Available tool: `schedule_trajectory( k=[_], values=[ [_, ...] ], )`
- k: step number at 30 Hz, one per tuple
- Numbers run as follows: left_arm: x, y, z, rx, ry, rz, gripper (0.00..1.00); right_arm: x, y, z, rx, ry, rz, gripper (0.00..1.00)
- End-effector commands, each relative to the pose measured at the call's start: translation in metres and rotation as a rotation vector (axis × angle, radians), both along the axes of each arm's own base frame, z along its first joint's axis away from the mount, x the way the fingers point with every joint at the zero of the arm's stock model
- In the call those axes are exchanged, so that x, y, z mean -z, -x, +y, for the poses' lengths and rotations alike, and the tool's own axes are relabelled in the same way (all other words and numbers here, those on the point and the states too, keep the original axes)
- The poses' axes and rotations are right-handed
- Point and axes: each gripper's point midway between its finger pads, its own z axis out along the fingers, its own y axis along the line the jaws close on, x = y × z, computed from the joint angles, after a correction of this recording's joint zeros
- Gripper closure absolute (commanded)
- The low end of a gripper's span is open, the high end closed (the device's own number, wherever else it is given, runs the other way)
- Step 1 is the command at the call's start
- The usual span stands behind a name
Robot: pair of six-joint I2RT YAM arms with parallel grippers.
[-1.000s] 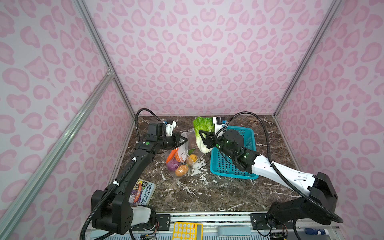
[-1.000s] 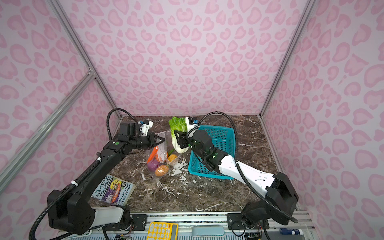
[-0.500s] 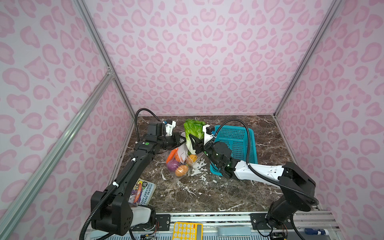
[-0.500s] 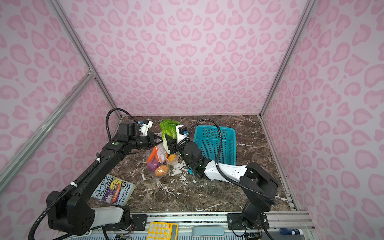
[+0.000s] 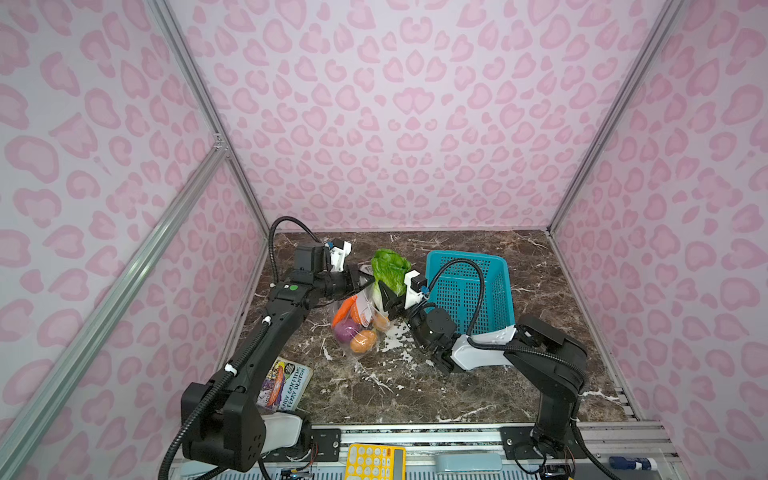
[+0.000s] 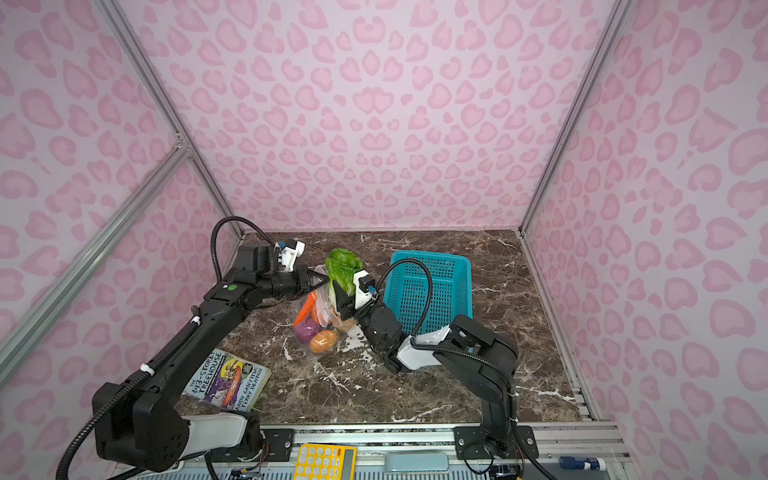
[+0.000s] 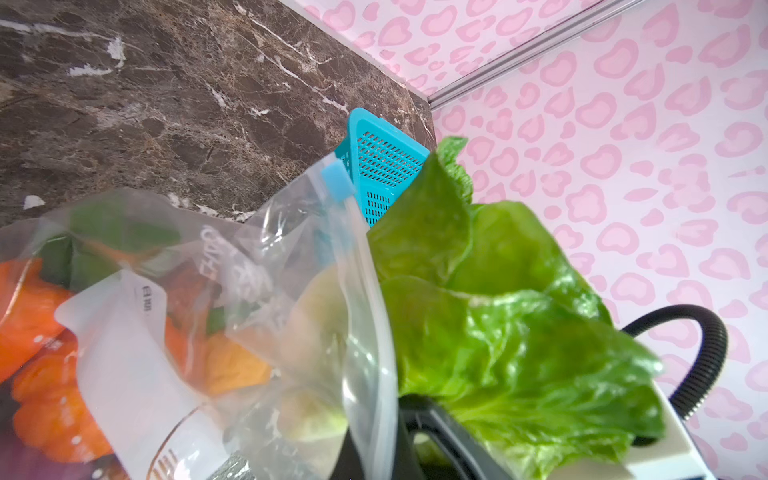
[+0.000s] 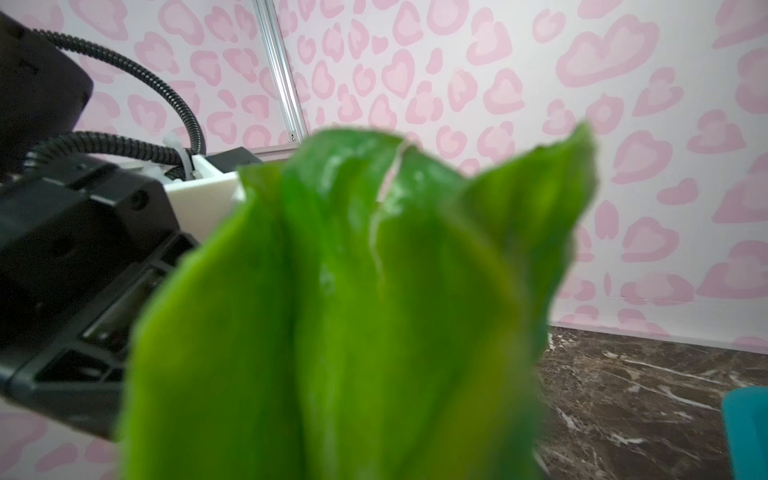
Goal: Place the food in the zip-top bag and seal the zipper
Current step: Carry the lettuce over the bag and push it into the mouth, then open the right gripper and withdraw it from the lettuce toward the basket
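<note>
Found the bag (image 5: 358,321) (image 6: 316,318) near the middle of the marble table (image 5: 457,395), just left of the teal basket (image 5: 494,266) (image 6: 457,262), bottom resting on the marble and mouth lifted toward the far side. Found the left gripper (image 5: 360,282) (image 6: 318,282) at the mouth's far left edge, jaws pressed together on the clear plastic.

Saw through the bag a carrot (image 5: 344,309) (image 6: 305,309) at the left, a purple onion (image 5: 345,331) (image 6: 305,330) nearer, and an orange piece (image 5: 363,341) (image 6: 323,340) nearest of all. In the left wrist view, traced the zipper (image 7: 365,291) as a pale strip along the open mouth, with the blue slider (image 7: 337,176) at its end beside the basket corner.

Found the cabbage (image 5: 390,268) (image 6: 343,266) (image 7: 498,311) (image 8: 353,311) upright at the bag's right side, green leaves up and clear of the mouth, pale lower part showing through the plastic beside the zipper. Found the right gripper (image 5: 384,297) (image 6: 340,301) at that lower part, black fingers against it. Could not tell whether pressing or slack. Saw mostly blurred leaves in the right wrist view.

Noted a paperback book (image 5: 286,384) (image 6: 226,380) lying flat at the near left and a yellow calculator (image 5: 374,461) on the near rail.
</note>
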Motion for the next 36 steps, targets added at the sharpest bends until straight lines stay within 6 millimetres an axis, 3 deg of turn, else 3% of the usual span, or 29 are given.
schedule_trajectory(
  k=[1, 6, 16, 27, 36],
  values=[
    [-0.007, -0.002, -0.002, 0.007, 0.016, -0.028, 0.97, -0.018, 0.011, -0.002, 0.001, -0.052, -0.082, 0.37],
    [-0.007, -0.003, 0.000, -0.001, 0.015, -0.028, 0.97, -0.008, 0.015, 0.000, -0.028, -0.024, -0.045, 0.23],
    [-0.011, -0.005, 0.007, -0.021, 0.017, -0.039, 0.97, 0.015, 0.024, 0.006, -0.155, 0.068, 0.106, 0.05],
    [-0.012, -0.006, 0.010, -0.029, 0.018, -0.040, 0.97, 0.047, 0.021, -0.003, -0.270, 0.256, 0.405, 0.05],
    [-0.010, -0.008, 0.012, -0.036, 0.019, -0.035, 0.97, 0.049, 0.036, -0.016, -0.386, 0.519, 0.566, 0.03]
  ],
)
